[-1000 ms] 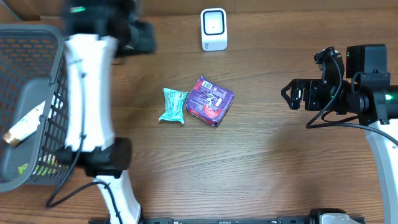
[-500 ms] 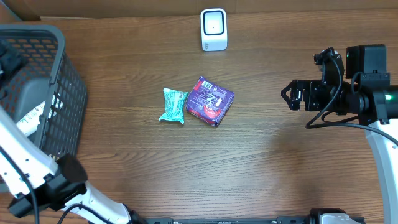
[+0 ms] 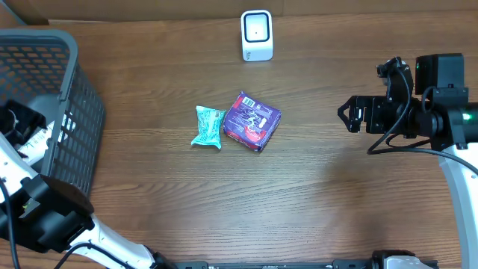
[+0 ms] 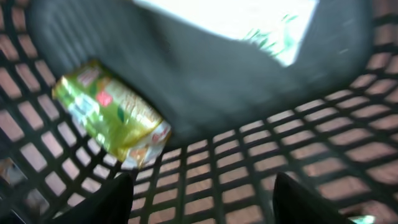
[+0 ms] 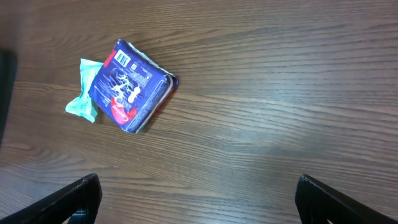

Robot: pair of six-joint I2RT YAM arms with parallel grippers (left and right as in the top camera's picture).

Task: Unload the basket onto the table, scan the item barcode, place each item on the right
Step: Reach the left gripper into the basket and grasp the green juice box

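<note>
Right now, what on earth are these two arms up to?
The left arm is reaching into the dark grey mesh basket, its jaws open and empty near a green snack packet on the basket floor. The right arm hovers off to the side, jaws wide open, holding nothing. A purple printed packet and a teal wrapper lie touching mid-table, in front of the small white scanner. Nothing is being scanned yet.

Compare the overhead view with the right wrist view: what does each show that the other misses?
Only overhead: the white device near the table's far edge, the grey basket, and the left arm with its end inside the basket. Only right wrist: the barcode patch on the purple packet, resolved as bars. Both: that purple packet with the teal packet against its side, the wooden table, and the right gripper, open and empty.
</note>
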